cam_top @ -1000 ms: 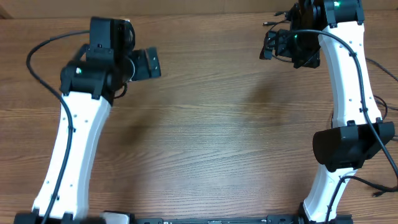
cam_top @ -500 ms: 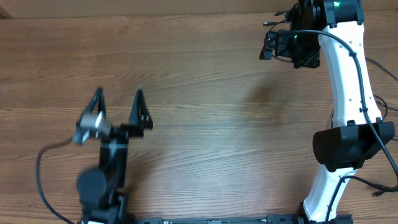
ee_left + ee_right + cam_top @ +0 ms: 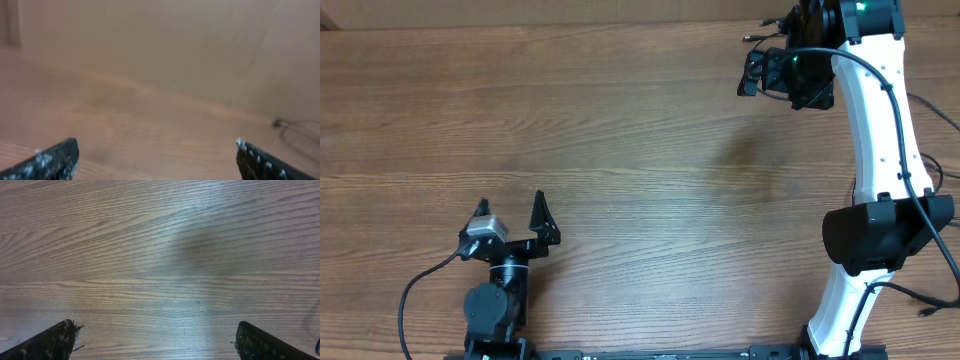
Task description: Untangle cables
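Black fingers of the left gripper (image 3: 510, 198) stand spread at the near edge of the table (image 3: 650, 200). The arm is folded close over its base and the 2 tips are wide apart with nothing between them. Its wrist view agrees: only blurred wood and a pale wall lie ahead of the parted tips.

Across the middle of the table the wood is bare in the overhead view, with no cord lying there.

Far off on the right side, the right arm is stretched out to the back edge. The right gripper (image 3: 155, 325) is also agape, its 2 tips at the lower corners of its wrist view and plain wood grain between them.

The cables (image 3: 275, 123) show in the left wrist view and on the right side of the overhead view. In the wrist view they appear as a thin dark loop with a small plug-like end, lying on the wood at the far right near the back wall. It is too blurred to tell whether it is 1 cord or several, or whether a knot remains.

My reading is that no pulling is under way, since neither arm has hold of anything. The next move calls for the cords to be brought clearly into view. If they are knotted, 1 gripper would pin a strand and the other would draw a plug end free.
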{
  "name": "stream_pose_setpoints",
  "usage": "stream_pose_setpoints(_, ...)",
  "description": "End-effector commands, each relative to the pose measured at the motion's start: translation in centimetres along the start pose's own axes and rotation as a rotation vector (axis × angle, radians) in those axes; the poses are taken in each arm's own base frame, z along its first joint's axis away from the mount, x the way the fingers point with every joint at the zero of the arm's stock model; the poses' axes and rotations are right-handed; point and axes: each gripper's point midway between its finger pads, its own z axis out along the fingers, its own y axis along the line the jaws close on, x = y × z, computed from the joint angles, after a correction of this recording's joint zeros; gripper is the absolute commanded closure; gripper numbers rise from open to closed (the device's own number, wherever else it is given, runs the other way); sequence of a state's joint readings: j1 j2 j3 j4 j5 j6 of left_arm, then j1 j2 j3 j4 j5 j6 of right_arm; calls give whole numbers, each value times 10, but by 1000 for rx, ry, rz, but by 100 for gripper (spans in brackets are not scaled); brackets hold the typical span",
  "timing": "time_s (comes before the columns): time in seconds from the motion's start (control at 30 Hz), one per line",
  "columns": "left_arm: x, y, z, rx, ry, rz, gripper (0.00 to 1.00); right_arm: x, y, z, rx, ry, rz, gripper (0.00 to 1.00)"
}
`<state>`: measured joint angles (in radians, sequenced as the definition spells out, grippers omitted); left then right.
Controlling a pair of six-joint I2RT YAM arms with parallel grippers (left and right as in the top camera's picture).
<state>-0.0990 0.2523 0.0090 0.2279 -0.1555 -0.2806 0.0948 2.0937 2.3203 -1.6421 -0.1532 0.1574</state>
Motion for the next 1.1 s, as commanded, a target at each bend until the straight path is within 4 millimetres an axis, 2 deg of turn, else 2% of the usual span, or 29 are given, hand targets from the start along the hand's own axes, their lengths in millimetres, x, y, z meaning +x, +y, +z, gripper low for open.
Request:
stream_pose_setpoints(0.0,13,14,-5,-55,47,23,0,0,2,-2,-8,-7,-4,0)
stream_pose_setpoints(0.1,28,23,-12,-86,108,28,0,0,2,-2,-8,-7,-4,0)
stream_pose_setpoints(0.23,12,16,-15,-41,39,46,0,0,2,-2,-8,-6,-5,0)
stream_pose_setpoints(1.07,12,17,-15,-46,40,46,0,0,2,-2,-8,-6,-5,0)
